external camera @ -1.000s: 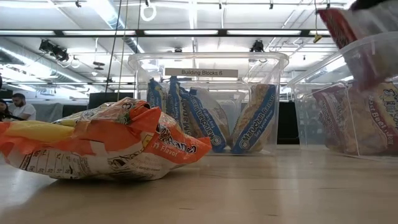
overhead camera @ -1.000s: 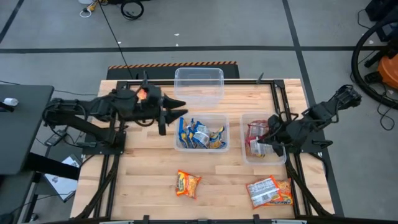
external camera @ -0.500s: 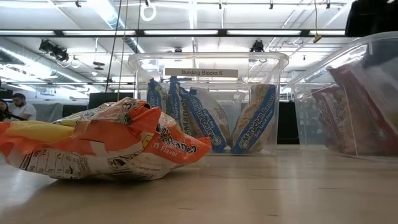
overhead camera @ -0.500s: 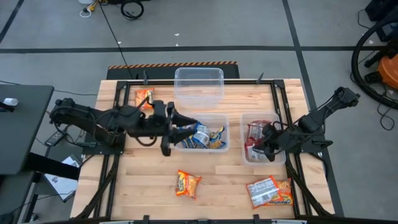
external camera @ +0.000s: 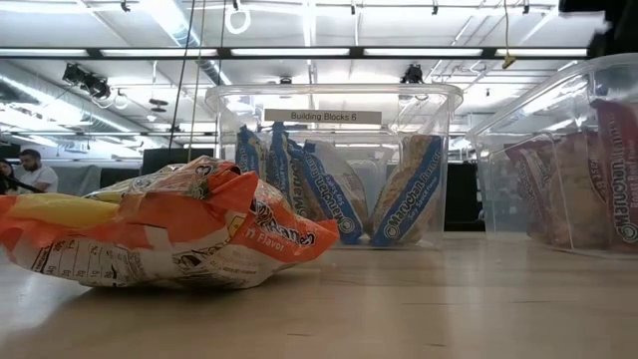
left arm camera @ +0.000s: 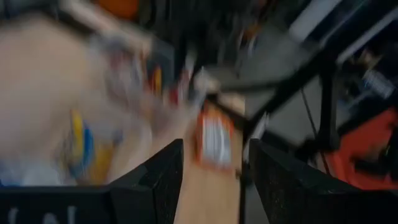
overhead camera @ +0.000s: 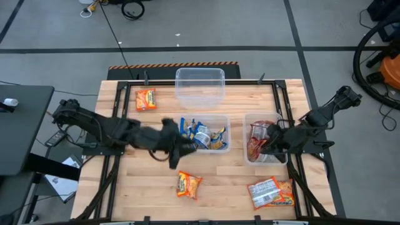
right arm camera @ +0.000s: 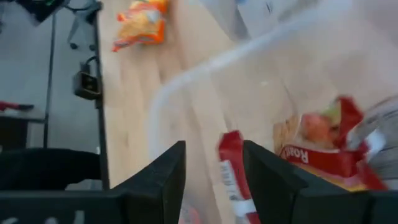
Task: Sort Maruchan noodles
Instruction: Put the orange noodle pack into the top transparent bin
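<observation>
Desk (overhead camera: 125, 181), high view, left to right.

Orange packet (overhead camera: 145, 99) at about 10 o'clock of the desk, alone, well apart from every tub. Not yet sorted.

Left end effector (overhead camera: 177, 153): jaws apart, nothing between them. It hangs just off the 8 o'clock corner of the middle tub (overhead camera: 224, 147), which holds the blue packets (overhead camera: 201, 135). A second orange packet (overhead camera: 188, 184) lies at its 5 o'clock, near. You likely want this one next. Come down square over it, straddle the short width and close on the flat middle; the crinkly film will slide if you pinch a corner.

Empty tub (overhead camera: 200, 102) at 12 o'clock of the desk: a likely home for orange, though that is a judgement.

Right end effector (overhead camera: 261, 147): jaws parted, holding nothing, inside the right tub (overhead camera: 246, 120) above the red packets (overhead camera: 255, 136). The right wrist view shows one red packet (right arm camera: 233, 171) lying loose just ahead of the fingers (right arm camera: 163, 177). Lift straight up so you don't drag the tub wall.

Two overlapping orange packets at 5 o'clock of the desk, outside the tubs, nearest your right arm.
</observation>
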Robot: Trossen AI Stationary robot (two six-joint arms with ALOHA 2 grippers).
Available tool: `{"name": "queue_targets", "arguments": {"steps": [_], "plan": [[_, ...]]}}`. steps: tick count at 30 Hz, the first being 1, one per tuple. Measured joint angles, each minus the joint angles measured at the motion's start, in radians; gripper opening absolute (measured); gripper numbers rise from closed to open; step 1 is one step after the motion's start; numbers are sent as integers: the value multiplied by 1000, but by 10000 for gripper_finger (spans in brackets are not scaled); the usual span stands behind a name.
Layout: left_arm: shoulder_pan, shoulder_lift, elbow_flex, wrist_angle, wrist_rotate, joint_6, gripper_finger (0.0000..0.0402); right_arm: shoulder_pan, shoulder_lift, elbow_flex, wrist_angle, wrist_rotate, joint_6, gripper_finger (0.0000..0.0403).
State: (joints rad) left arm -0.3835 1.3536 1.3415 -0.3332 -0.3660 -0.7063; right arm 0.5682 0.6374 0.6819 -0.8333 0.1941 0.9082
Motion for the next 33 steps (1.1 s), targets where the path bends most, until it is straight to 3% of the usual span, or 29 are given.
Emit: {"name": "queue_targets", "arguments": {"steps": [3,7,12,21,29,33], "plan": [[-56,44,0,-28,27,-103,187,0,19,110,-65,39,-66,160],[-133,122,1,40,34,-76,187,-1,59,253,-125,141,-136,160],[-197,228,1,-43,93,-86,187,-16,121,382,-128,266,-241,160],[-344,391,1,-182,106,58,187,-66,198,498,-125,383,-310,159],[-413,542,0,-239,-126,141,188,-69,235,498,-119,388,-333,159],[-429,564,0,-232,-159,171,188,-69,259,498,-118,361,-332,159]]}}
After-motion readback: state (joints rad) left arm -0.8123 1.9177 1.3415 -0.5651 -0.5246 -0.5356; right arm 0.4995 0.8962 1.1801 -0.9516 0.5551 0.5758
